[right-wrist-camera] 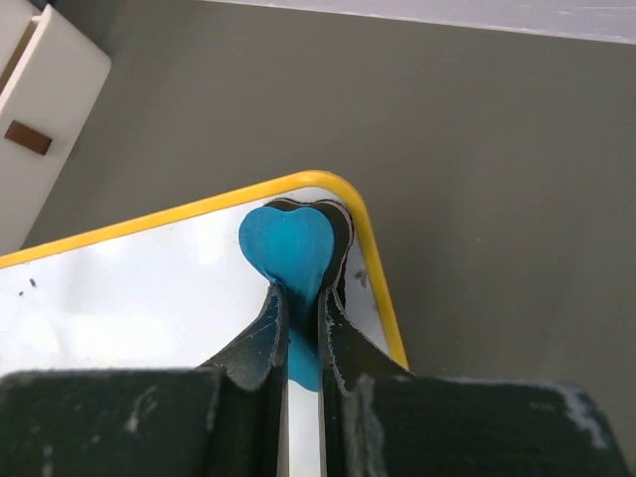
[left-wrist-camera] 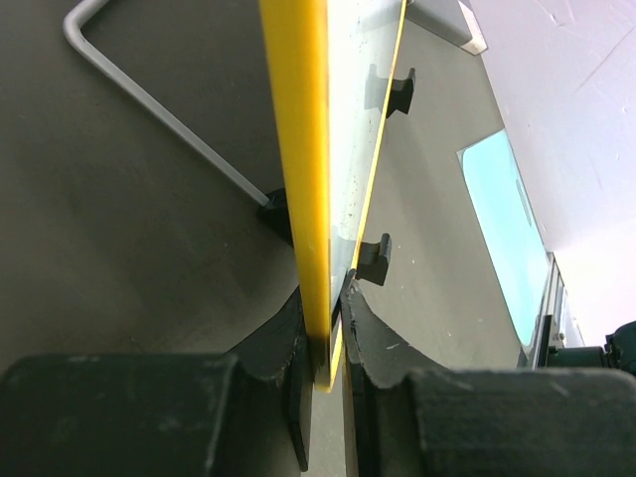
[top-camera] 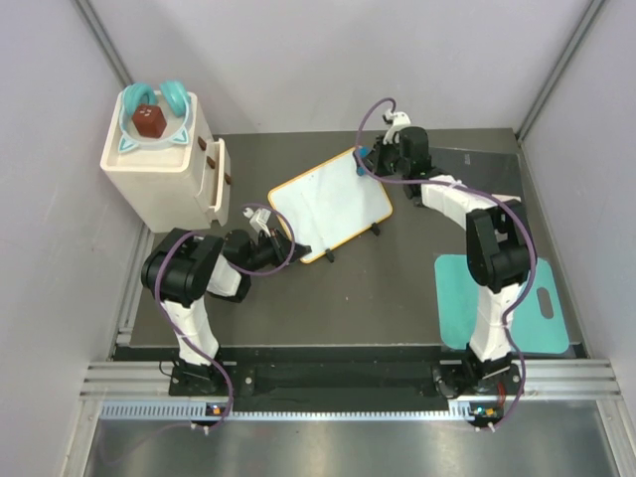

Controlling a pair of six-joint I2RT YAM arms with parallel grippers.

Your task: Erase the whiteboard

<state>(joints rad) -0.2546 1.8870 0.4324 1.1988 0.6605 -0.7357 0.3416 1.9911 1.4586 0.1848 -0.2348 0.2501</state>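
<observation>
We judge the whiteboard (top-camera: 330, 204) to be light and stiff. It is a thin panel that would pivot or skid on the table (top-camera: 397, 288) if pushed from one side only, and its glossy face looks slippery. The rounded yellow frame is the sensible place to take hold, at a corner or along an edge, which leaves the writing face free.

That is how we see it held. The left fingers (top-camera: 291, 244) are almost shut and pinch the frame at the board's near-left corner, one finger on each face. The right fingers (top-camera: 366, 162) are closed tight on a blue pad (right-wrist-camera: 286, 246) with a heart-shaped tip. The pad lies on the face at the far right corner, just inside the frame. With one corner gripped, a hard wipe at the opposite corner could twist the board, so we would press lightly.

The board sits mid-table at an angle, between the two arms and well apart from the teal mat (top-camera: 552, 333). It does not lie flat but is raised at a slant. It is white with a thin yellow-orange frame and rounded corners, and two small black feet (left-wrist-camera: 373, 260) stick out from one long edge. The face looks nearly clean, with a few tiny dark specks and no writing we can make out. A grey metal rod (left-wrist-camera: 149, 99) runs behind the board and may be its prop.
</observation>
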